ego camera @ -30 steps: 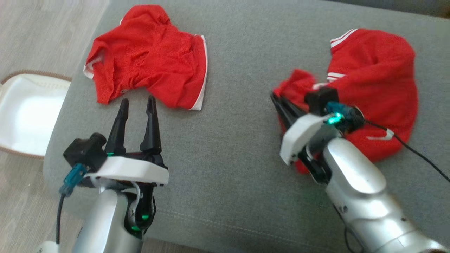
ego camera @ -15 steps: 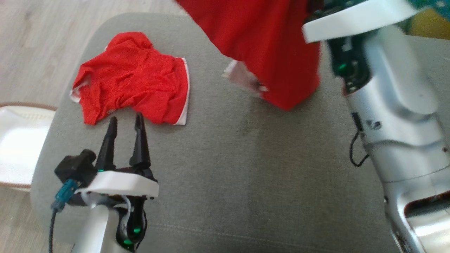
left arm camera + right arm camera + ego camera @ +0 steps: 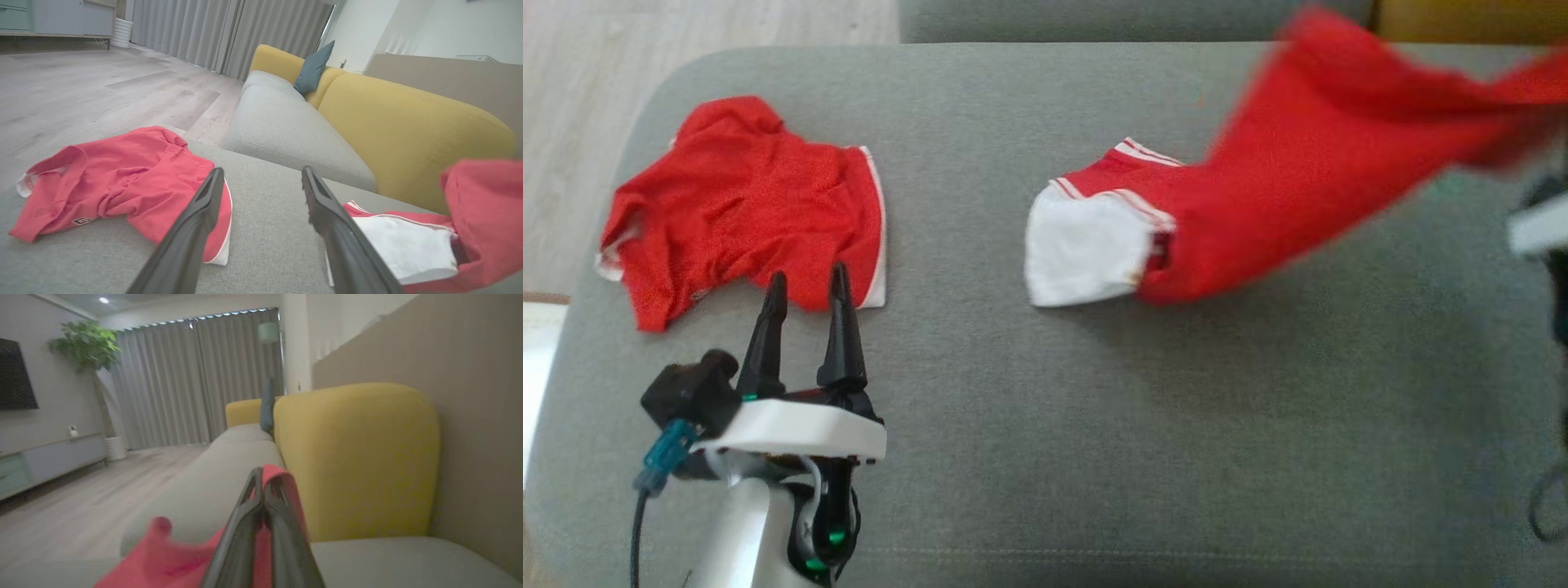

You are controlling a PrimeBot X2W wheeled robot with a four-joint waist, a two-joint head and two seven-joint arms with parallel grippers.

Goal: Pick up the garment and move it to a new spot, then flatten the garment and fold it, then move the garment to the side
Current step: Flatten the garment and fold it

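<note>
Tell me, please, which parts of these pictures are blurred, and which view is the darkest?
Head view: the darkest; the held red garment is smeared by motion blur, while the red shirt lying at left and the left gripper are sharp. Left wrist view: bright and sharp, with wide-angle bending. Right wrist view: soft, the garment beside the right fingers blurred.

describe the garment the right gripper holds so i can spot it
On the grey fabric sofa cushion, toward the robot's right, a red cloth garment slants up to the shut right gripper. Unlike the crumpled red shirt by the open left gripper, it shows a broad white panel with striped trim.
</note>
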